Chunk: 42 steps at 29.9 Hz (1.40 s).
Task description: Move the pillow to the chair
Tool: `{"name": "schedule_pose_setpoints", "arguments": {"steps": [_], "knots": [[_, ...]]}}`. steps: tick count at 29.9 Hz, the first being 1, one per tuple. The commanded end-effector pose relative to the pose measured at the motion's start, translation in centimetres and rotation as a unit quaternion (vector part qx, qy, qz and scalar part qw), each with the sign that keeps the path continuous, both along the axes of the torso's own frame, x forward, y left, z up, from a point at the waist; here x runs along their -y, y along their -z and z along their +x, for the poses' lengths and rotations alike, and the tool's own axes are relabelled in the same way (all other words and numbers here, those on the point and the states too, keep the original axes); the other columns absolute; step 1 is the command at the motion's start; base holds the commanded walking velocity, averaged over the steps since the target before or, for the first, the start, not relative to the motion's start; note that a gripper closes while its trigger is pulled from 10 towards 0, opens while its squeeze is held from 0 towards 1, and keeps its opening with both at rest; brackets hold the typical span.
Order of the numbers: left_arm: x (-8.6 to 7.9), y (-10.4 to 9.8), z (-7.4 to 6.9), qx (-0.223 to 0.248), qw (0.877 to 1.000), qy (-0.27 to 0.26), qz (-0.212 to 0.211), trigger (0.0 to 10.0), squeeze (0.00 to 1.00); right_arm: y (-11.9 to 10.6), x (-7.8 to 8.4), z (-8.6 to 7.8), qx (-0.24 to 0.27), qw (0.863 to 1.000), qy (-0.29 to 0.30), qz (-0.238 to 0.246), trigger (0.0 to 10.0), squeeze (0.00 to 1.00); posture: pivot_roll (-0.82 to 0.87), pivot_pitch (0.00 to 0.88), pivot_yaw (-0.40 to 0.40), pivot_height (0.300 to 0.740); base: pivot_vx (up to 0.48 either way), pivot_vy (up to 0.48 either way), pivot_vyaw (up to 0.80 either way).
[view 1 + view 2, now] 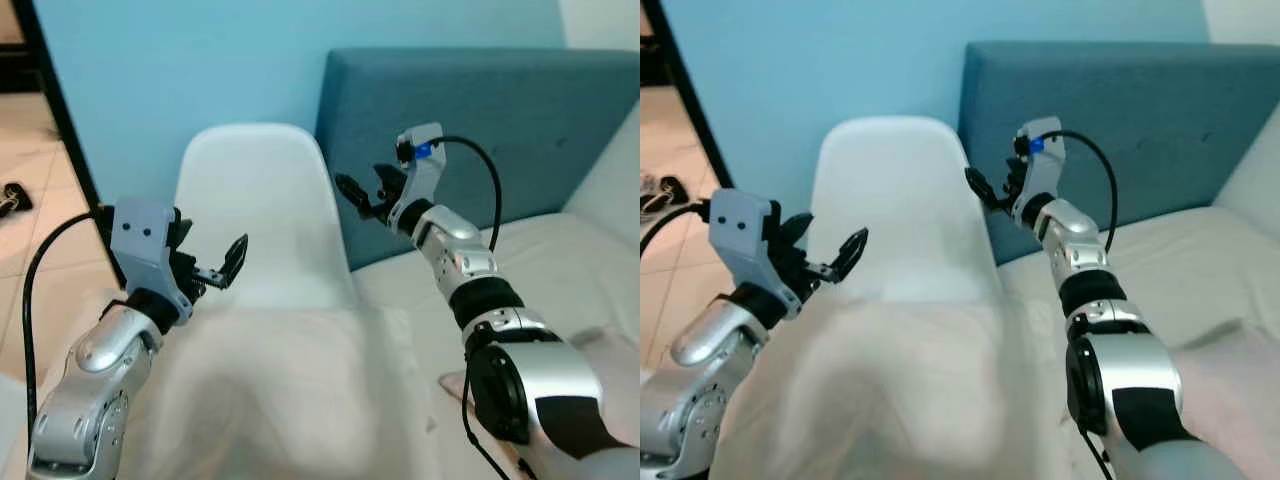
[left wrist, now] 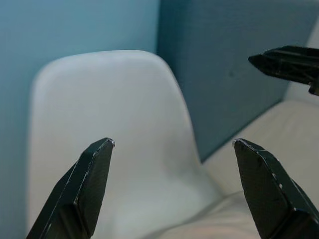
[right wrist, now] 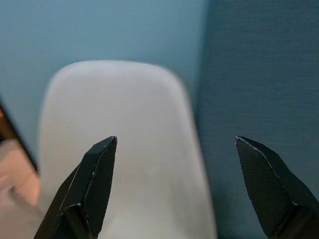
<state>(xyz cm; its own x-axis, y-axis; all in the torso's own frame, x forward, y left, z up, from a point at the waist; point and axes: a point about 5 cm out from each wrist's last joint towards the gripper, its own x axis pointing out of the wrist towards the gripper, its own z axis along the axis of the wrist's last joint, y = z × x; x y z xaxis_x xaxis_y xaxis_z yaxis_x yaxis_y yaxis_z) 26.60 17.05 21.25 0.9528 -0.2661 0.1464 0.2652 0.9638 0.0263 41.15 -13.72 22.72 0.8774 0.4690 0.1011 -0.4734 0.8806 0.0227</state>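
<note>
Pillow (image 1: 270, 390) sits low in front of us, a soft white mass lying on the chair (image 1: 255, 200) seat, its top edge just below the white backrest. It's blurry in the head views, so we can't tell exactly how it lies or whether any of it hangs off the seat's edge.

Both tools are up in the air and holding nothing. Left tool (image 1: 222, 268) hangs just above the pillow's near-left part with its fingers spread wide, and its wrist view looks straight at the backrest between them. Right tool (image 1: 362, 197) is raised beside the backrest's right edge, in front of the blue headboard (image 1: 480, 140), fingers also wide apart.

So by our read the pillow is pretty much delivered and the step in hand is letting go cleanly and backing off. To do that well, we want to:

- keep both tools wide so no fabric snags on a fingertip
- pull the arms up and back, not sideways, since a sideways sweep could drag the pillow off the seat
- watch the right tool near the backrest, because a bump there could shove the light chair
- check the pillow rests fully on the seat, not draped toward the bed (image 1: 560, 270) just beside the chair.
</note>
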Motion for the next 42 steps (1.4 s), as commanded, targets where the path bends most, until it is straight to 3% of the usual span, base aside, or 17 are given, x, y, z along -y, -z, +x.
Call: {"name": "schedule_pose_setpoints", "arguments": {"steps": [1,14,22,25,36,42], "knots": [[0.8,0.8,0.3,-0.011,1.0,0.0,-0.003,10.0,0.0,0.7,0.7,-0.1,-0.007,1.0,0.013,0.0,10.0,0.0,0.01,0.0,-0.123,0.68,-0.326,0.0,0.0],[0.2,1.8,0.9,-0.018,0.999,-0.045,0.009,10.0,0.0,2.3,0.9,-0.5,-0.026,0.999,0.018,-0.016,10.0,0.0,0.01,0.0,-0.117,0.72,-0.045,0.0,0.0],[-1.2,3.7,1.1,-0.045,0.994,-0.095,0.005,10.0,0.0,3.0,0.9,-0.6,-0.037,0.999,0.027,-0.022,10.0,0.0,0.01,0.0,-0.116,0.74,0.0,0.0,0.0],[-2.3,5.2,1.0,-0.07,0.99,-0.125,0.006,10.0,0.0,3.9,1.2,-0.6,-0.054,0.997,0.056,-0.023,10.0,0.0,0.01,0.0,-0.116,0.74,0.0,0.0,0.0],[-2.5,8.6,0.3,-0.122,0.983,-0.135,0.004,10.0,0.0,5.8,2.0,-1.2,-0.081,0.993,0.083,-0.032,10.0,0.0,-0.01,0.0,-0.116,0.74,-0.267,0.0,0.0],[-2.3,8.9,0.3,-0.125,0.983,-0.135,0.003,10.0,0.0,6.4,1.8,-1.3,-0.089,0.991,0.09,-0.035,10.0,0.0,-0.01,0.0,-0.117,0.74,-0.438,0.0,0.0]]}}
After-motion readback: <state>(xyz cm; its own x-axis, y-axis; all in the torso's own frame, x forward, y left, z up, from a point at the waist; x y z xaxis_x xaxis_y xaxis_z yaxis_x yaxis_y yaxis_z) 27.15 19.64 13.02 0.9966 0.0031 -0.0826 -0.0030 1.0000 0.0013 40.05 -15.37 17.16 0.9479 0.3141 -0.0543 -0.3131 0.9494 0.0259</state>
